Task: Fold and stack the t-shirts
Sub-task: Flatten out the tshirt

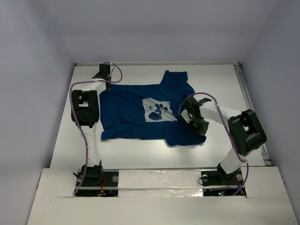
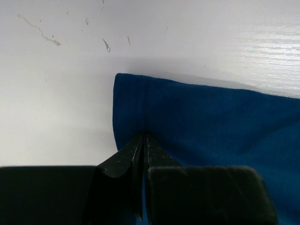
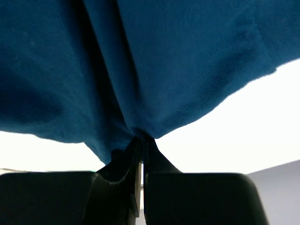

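T-shirt (image 1: 136,115): dark navy, short-sleeved, spread mostly flat mid-table, a little left of centre. A whitish square print (image 1: 157,111) is seen face up near its middle. One lobe of cloth is pushed out toward the far edge. The near-right part is rumpled and bunched under the right arm.

Left gripper (image 2: 143,138): jaws closed, pinched on a hemmed corner of the t-shirt at its far-left end. A double stitch line is visible along that hem. The corner is held low, just over the table (image 2: 51,93).

Right gripper (image 3: 142,143): jaws closed, clamped on a fold of the t-shirt on its right side. The cloth is lifted there and draped below the wrist camera, with bright table seen beneath it.

Edges and room: bare table is left as a strip along the far edge, a narrow strip at the left beside the left arm, a wider band at the right out to the side rail (image 1: 243,89), and a strip between the near hem and the arm bases. The table is boxed in by pale walls on three sides.

Not resolvable: whether the left corner is a sleeve or the bottom hem. The right fingertips are blocked by their own wrist in the top view. Print detail is too small to read.
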You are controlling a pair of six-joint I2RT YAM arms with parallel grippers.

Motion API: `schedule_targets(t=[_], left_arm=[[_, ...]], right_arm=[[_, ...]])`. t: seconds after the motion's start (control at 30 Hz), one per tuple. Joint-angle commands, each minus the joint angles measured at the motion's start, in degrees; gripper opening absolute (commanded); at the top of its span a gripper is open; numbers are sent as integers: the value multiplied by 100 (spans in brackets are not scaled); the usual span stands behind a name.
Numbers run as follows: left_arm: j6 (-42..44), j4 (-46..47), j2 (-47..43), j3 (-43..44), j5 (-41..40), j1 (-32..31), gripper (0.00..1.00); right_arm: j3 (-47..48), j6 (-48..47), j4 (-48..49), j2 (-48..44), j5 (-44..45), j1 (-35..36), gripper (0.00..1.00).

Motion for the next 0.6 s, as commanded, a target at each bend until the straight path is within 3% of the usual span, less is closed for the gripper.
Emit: schedule_targets(t=[0.0, 0.2, 0.3, 0.33, 0.43, 0.57], left_arm=[[-2, -90, -158, -76, 4, -20, 0], [33, -107, -166, -103, -57, -20, 0], [42, -90, -193, -173, -22, -20, 0], [33, -90, -193, -182, 4, -20, 0], [-2, -116, -219, -200, 109, -20, 0], [-2, -177, -237, -165, 101, -20, 0]], right_arm=[[3, 87, -338, -349, 294, 28, 0], [109, -264, -814, -446, 205, 28, 3], [275, -440, -1051, -665, 425, 28, 19], [407, -475, -1086, -744, 469, 28, 29], [1151, -476, -1227, -798, 505, 28, 46], [2083, -449, -1281, -317, 382, 28, 55]])
